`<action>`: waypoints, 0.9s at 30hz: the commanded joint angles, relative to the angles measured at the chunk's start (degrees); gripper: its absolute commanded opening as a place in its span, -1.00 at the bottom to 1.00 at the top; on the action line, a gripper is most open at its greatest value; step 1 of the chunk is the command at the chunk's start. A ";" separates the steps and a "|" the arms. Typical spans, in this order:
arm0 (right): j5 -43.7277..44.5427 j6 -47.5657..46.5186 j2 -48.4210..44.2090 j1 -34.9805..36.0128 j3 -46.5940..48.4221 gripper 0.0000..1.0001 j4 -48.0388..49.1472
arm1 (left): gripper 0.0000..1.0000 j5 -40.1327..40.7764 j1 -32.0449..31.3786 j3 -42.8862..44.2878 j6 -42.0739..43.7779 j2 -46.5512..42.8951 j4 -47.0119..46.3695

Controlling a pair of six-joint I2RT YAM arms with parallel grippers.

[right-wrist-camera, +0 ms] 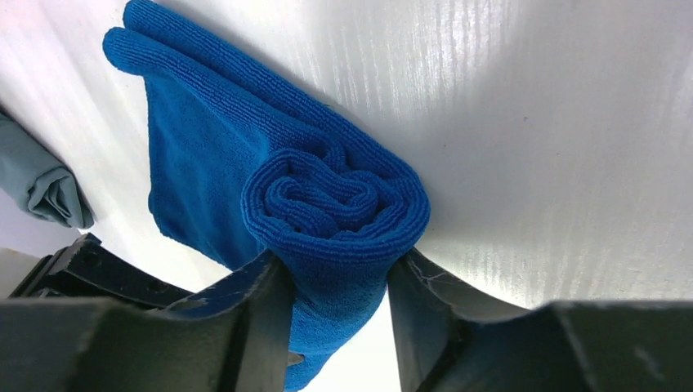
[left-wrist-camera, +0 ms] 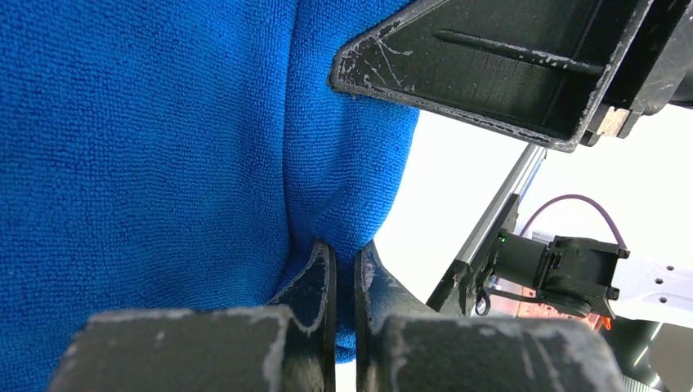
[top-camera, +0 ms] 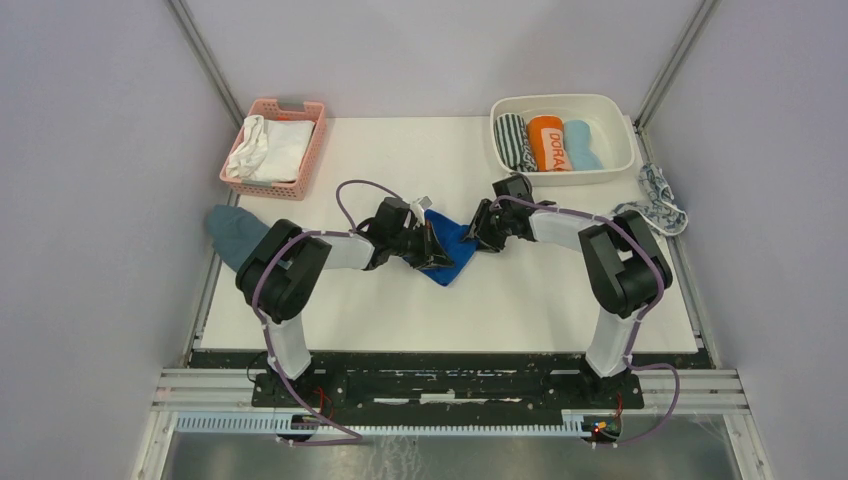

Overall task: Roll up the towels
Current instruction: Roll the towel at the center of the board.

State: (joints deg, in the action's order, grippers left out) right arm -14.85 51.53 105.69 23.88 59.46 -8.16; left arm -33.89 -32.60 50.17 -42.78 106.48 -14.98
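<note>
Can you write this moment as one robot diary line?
royal blue towel: partly rolled | left gripper: pinching its fold | right gripper: gripping rolled end

The top external view looks steeply down from above the near edge of the table [top-camera: 560,300] and takes in the whole tabletop. The left wrist view sits pressed against the royal blue towel [left-wrist-camera: 163,163], which fills its left half. The right wrist view looks low along the tabletop, close on the same towel's rolled end, mid-frame. All three views share that towel, central in the overhead frame.
</note>
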 commanded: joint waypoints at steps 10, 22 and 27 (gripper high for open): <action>17.25 -7.92 2.88 4.61 10.87 -0.63 -22.41 | -0.47 17.31 -2.91 -3.11 7.50 -7.45 18.19; 15.33 -5.58 5.58 5.31 14.27 -0.68 -25.32 | 0.21 67.17 -28.22 3.30 22.86 -20.32 23.41; 14.50 -4.79 6.19 5.30 15.33 -0.66 -26.21 | 0.36 76.47 -35.79 7.82 31.11 -14.44 21.33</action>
State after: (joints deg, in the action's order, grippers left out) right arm -2.74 46.50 109.49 29.50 73.84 -30.65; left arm 28.47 -64.55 53.41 -22.09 88.16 7.86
